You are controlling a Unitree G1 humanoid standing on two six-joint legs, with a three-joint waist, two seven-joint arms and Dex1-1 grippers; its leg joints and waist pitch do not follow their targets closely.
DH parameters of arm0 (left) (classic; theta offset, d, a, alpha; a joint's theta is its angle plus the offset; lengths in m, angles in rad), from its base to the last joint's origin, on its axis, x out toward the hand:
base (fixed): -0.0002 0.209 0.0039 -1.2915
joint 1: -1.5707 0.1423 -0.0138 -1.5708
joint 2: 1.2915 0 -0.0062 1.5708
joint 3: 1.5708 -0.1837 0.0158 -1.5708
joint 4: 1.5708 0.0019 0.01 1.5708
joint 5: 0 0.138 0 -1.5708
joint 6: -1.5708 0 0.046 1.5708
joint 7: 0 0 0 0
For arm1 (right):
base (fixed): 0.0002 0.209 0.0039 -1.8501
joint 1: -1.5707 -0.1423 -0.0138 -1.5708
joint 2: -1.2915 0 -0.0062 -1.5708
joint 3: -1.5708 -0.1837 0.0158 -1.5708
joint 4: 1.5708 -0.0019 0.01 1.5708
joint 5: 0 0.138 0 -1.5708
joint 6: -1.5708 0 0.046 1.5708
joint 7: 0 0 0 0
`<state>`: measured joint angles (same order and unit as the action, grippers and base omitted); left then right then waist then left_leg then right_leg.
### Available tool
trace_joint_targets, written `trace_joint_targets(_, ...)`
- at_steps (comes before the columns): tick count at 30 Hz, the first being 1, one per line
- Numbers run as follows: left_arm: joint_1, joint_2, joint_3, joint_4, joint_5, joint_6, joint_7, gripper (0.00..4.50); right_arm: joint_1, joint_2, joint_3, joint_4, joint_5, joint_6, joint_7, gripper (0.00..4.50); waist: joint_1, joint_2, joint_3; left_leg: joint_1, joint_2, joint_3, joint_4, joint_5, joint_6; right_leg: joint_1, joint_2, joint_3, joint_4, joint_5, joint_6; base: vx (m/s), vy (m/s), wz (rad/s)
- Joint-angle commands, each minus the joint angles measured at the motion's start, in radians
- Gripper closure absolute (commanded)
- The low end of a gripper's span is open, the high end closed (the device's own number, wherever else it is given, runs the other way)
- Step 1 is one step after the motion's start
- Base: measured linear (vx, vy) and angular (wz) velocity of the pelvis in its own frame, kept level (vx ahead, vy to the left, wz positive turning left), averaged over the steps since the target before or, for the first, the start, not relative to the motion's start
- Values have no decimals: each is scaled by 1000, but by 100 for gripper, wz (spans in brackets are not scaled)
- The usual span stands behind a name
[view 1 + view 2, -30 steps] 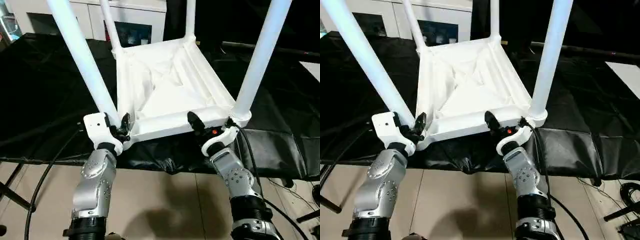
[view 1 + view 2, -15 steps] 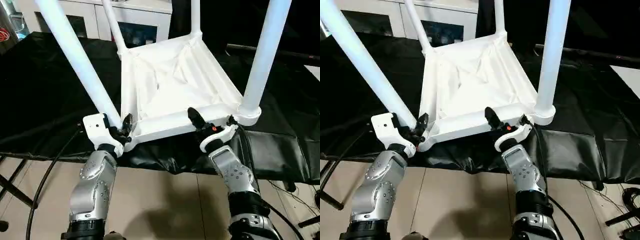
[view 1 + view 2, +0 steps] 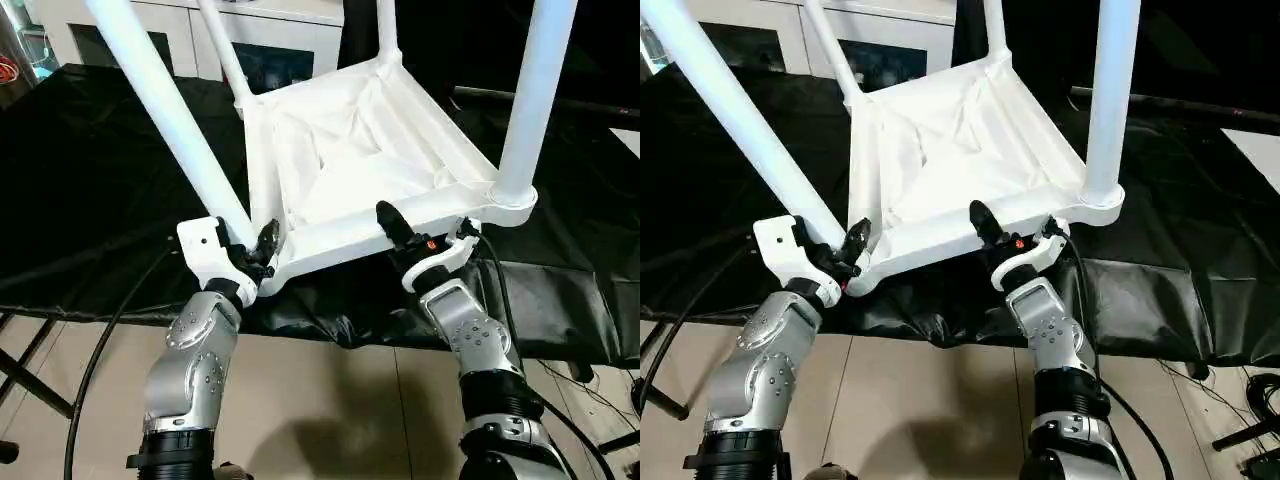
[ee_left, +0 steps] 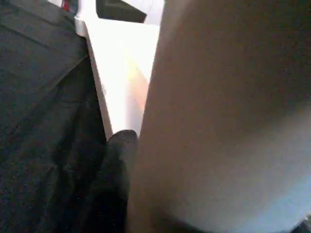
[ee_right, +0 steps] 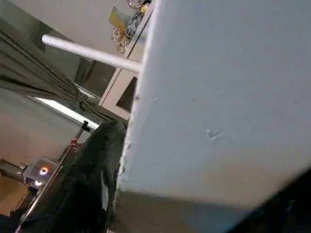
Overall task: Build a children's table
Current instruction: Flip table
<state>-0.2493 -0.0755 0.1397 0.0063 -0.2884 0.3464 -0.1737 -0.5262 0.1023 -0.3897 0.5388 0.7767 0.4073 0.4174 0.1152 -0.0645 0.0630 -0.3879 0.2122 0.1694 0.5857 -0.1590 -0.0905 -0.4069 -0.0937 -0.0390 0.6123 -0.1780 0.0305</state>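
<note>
The children's table (image 3: 350,160) lies upside down on the black cloth, its ribbed underside facing up and its near right corner (image 3: 515,195) lifted off the cloth. Its long white legs (image 3: 170,110) (image 3: 535,90) rise out of the top of the picture. At the near left corner, at the foot of the left leg, my left gripper (image 3: 262,252) is shut on the table. My right gripper (image 3: 398,232) is shut on the near rim, one black finger (image 5: 97,165) lying over it. The left wrist view shows a black finger (image 4: 116,165) beside the white leg (image 4: 223,121).
The black cloth (image 3: 90,180) covers the work surface and hangs over its near edge. A white cabinet with glass doors (image 3: 260,50) stands behind it. Cables run from both wrists down to the beige floor. Dark stand legs (image 3: 20,370) show at the lower left.
The table has tilted: its near right corner rose and swung right with the right gripper. The left gripper and near left corner shifted slightly right. The camera also moved early on.
</note>
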Motion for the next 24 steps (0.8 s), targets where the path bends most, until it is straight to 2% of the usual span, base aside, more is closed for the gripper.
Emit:
trace_joint_targets(1,21,-41,-82,30,-41,67,-49,225,-42,17,47,-35,9,19,54,173,-2,7,-80,18,8,10,-68,-169,-10,48,-27,19,-55,-76,-160,0,0,0)
trace_joint_targets(5,26,-31,-92,27,-32,72,-61,225,-43,19,44,-32,4,15,44,200,-3,9,-80,19,9,10,-68,-174,-12,46,-27,19,-56,-82,-158,0,0,0)
trace_joint_targets(12,26,-17,-110,30,-31,80,-89,225,-46,24,18,-29,9,-10,27,209,-2,13,-81,19,9,9,-68,-167,-15,46,-27,19,-54,-68,-160,0,0,0)
trace_joint_targets(16,22,-13,-108,41,-1,79,-61,225,-47,26,14,-34,11,-13,23,212,-3,13,-81,19,8,9,-68,-164,-13,47,-26,19,-53,-58,-161,0,0,0)
trace_joint_targets(17,18,-12,-95,55,9,71,-45,169,-48,26,11,-36,8,-22,13,214,-2,13,-81,20,9,9,-67,-165,-13,47,-27,19,-54,-60,-161,0,0,0)
trace_joint_targets(20,26,-3,-83,50,-1,57,-57,155,-48,24,5,-43,-1,-41,-1,214,-2,11,-81,21,8,10,-67,-169,-16,46,-28,20,-54,-74,-161,0,0,0)
trace_joint_targets(24,78,22,-63,-12,-33,52,-97,111,-52,15,-14,-59,-15,-69,-38,224,-2,12,-82,19,9,10,-67,-157,-15,46,-28,19,-52,-61,-164,0,0,0)
